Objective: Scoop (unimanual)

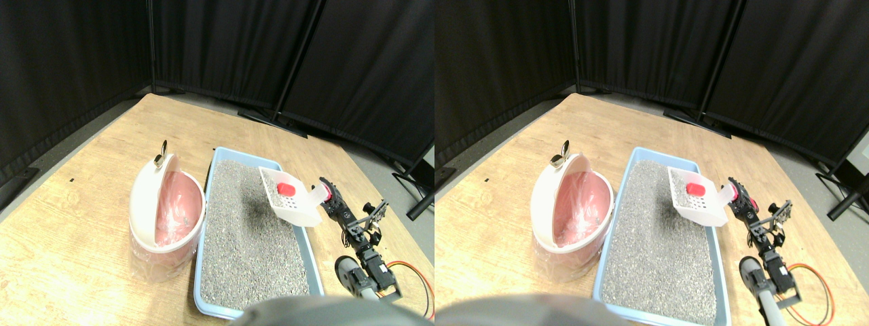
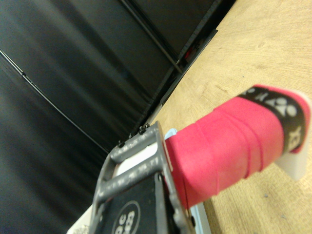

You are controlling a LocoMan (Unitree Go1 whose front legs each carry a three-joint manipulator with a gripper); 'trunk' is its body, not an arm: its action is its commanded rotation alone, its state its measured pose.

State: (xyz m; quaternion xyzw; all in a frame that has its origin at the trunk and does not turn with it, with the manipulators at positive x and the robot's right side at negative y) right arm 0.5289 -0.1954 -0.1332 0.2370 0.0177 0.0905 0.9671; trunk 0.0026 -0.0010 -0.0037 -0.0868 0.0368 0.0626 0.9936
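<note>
scoop (image 1: pixel 290 197): white slotted one. We see it lifted over the far right part of the litter, tilted.
red piece (image 1: pixel 285 188): sits inside the scoop.
handle (image 2: pixel 229 146): wrapped in pink tape with a black band near its end; in the wrist view it runs right beside the dark jaw.
gripper (image 1: pixel 328 192): at the scoop's handle end, on the right. Its jaws are closed on the handle.
litter tray (image 1: pixel 204 251): light blue, full of grey litter (image 1: pixel 248 231), flat on the counter (image 1: pixel 75 204).
bin (image 1: pixel 166 217): white and pink, lid tipped open, just left of the tray.
backdrop: black curtain panels (image 1: pixel 224 47) behind the wooden counter.
</note>
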